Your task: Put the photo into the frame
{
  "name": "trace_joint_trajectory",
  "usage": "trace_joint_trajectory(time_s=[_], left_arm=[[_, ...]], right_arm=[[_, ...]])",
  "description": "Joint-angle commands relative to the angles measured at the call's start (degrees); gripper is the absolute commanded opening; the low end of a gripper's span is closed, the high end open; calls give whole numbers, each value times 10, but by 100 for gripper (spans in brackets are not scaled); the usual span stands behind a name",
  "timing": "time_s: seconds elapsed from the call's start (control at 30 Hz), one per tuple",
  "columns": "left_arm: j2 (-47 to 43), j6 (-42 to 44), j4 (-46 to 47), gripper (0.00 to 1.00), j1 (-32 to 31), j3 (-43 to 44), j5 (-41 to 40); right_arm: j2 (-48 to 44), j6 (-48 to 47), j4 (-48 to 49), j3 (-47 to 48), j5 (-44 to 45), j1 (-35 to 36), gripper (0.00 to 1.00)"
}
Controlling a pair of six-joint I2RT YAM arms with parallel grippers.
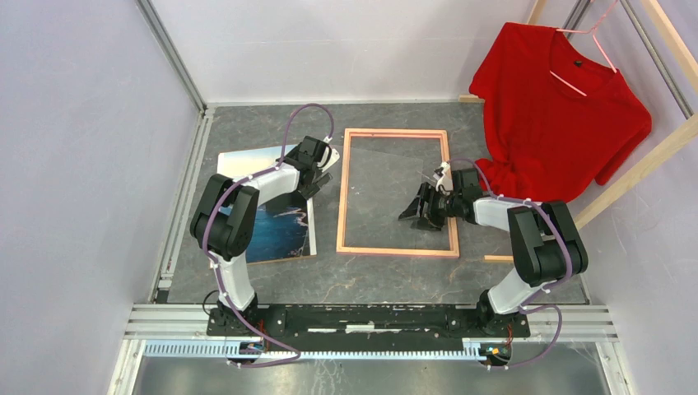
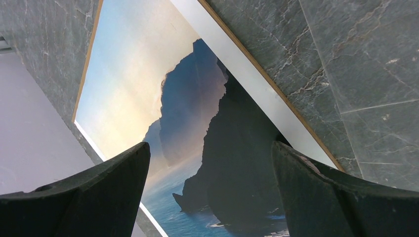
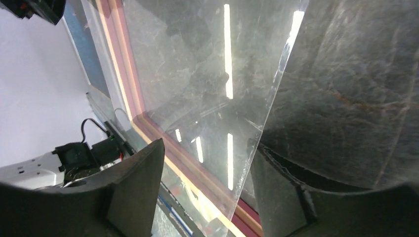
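The photo (image 1: 276,229), dark blue mountains and water under a pale sky, lies left of the frame on a brown board whose edge (image 2: 276,98) shows around it. My left gripper (image 1: 319,177) is open and empty just above the photo's (image 2: 197,113) right part; its own view (image 2: 210,165) shows the print between the fingers. The frame (image 1: 342,197) lies flat at the table's middle, rim pink and wood-coloured, with a clear pane (image 1: 387,177) resting askew in it. My right gripper (image 1: 418,207) is open inside the frame; the pane's (image 3: 207,74) edge runs between its fingers (image 3: 123,192).
A red T-shirt (image 1: 560,107) on a hanger hangs from a wooden rack (image 1: 634,169) at the back right, close to the frame's far right corner. Pale walls close in the table on the left, back and right. The frame's rim (image 3: 148,123) shows in the right wrist view.
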Motion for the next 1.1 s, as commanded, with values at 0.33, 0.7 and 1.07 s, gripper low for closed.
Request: trace_joint_trajectory(time_s=[0.33,0.7,1.07], left_arm=[[21,-5,-23,99,-4,-18,19],[27,-16,-31,99,-9,-18,31],[18,-27,-56,99,-9,14,44]], right_arm=[[-31,115,224,-111,-10,10,57],[-3,288,553,-198,-59,13,54],[-25,302,548,-168,-38,-1,2]])
